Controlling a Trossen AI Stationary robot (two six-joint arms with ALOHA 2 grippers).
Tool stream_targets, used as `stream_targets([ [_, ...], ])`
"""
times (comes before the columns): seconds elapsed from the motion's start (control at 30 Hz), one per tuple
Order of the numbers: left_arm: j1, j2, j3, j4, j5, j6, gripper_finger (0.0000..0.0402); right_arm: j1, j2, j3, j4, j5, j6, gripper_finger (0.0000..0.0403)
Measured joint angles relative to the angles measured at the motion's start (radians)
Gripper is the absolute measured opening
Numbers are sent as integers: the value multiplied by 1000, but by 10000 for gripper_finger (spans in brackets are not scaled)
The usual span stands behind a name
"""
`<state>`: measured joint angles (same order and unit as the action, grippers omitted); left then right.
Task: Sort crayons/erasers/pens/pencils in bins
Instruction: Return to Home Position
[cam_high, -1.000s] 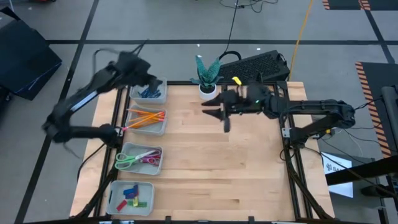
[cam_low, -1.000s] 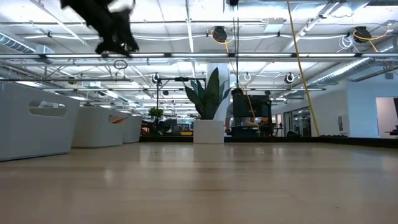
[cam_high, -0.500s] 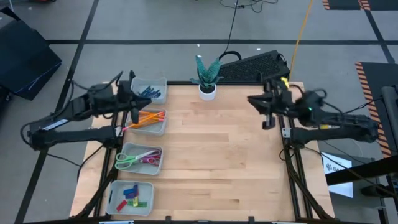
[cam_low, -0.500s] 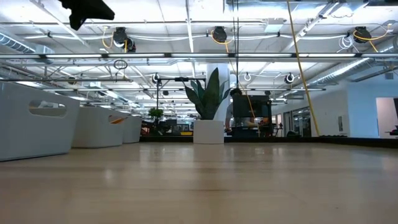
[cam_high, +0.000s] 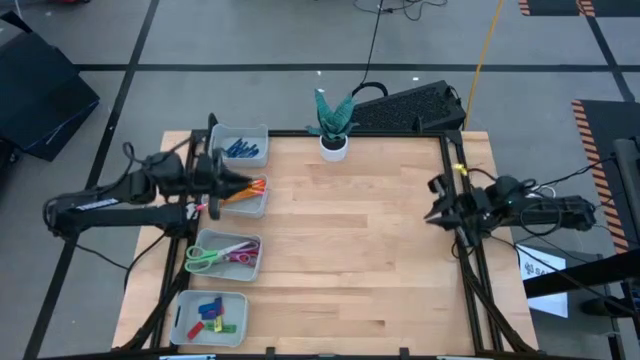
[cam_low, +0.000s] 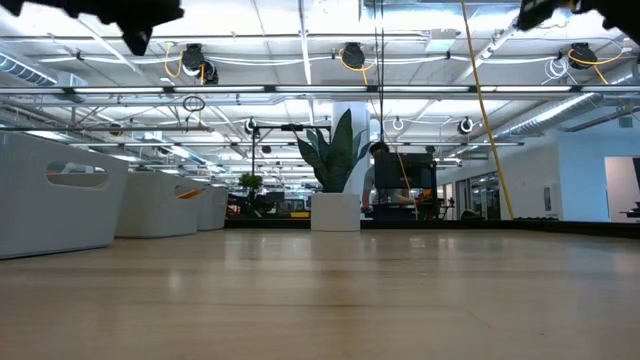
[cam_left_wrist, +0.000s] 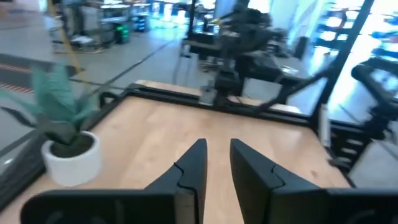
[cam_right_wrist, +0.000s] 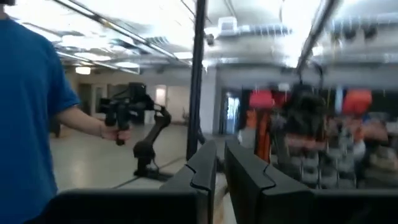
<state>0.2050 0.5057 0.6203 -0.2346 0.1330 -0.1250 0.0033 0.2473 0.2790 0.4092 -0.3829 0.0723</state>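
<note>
Four pale grey-blue bins sit in a row along the left edge of the desk. The farthest holds the dark blue pens. The next holds the orange pencils — lying fanned, tips overlapping. The third holds scissors with green and pink handles. The nearest holds the erasers — blue, red, yellow and green blocks, loosely jumbled.

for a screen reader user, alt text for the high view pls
Four bins along the wooden table's left edge hold pens, pencils, scissors and erasers. Left pincer hovers over the pencils; right pincer sits at the right edge.
</note>
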Motion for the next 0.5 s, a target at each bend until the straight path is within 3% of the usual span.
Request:
stream_targets([
  [0.17, -87, -179, -142, 45, 0, -5, 74, 79, -15, -61, -24, 219, 39, 27],
  [0.37, -143, -382, -372, 192, -4, -11, 74, 72, -47, -244, 138, 539, 227, 27],
  [0.43, -155, -433, -461, 277, -3, -69, 74, 58, -89, -250, 132, 546, 206, 27],
  [0.5, -175, -473, -548, 369, -3, -118, 74, 54, -124, -252, 64, 460, 91, 27],
])
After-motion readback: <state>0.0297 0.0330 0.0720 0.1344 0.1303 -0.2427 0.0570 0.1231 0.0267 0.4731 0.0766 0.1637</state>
